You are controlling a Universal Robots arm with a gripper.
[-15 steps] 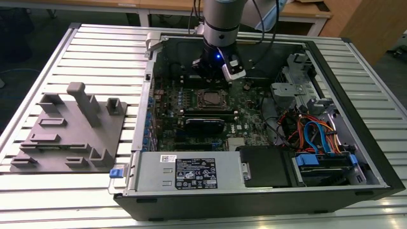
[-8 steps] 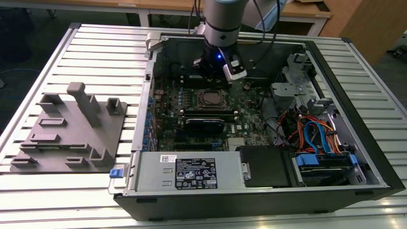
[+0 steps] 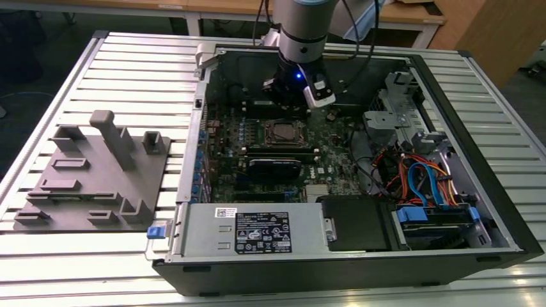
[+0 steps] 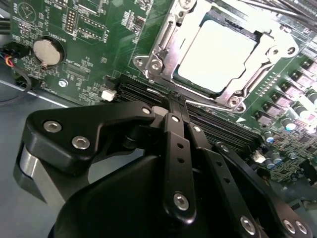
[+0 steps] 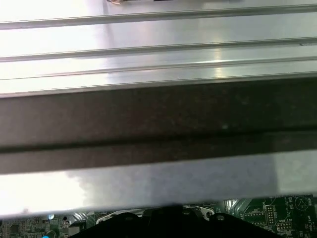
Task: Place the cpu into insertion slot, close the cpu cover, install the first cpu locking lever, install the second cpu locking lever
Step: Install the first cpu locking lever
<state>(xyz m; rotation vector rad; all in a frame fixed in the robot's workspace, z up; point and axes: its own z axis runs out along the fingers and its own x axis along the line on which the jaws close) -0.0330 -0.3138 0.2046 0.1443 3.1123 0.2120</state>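
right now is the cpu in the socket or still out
In. In the second wrist view the cpu sits inside the insertion slot, with the cpu cover framing it.

Tabletop [image 3: 128, 70]: silver metal surface built of parallel ribbed slats, seen in the exterior view. Open black computer case [image 3: 477, 211] lies directly on it, toward the exterior view's right. Grey fixture plate [image 3: 89, 192] with raised blocks and posts lies on it toward the exterior view's left, just beside the case.
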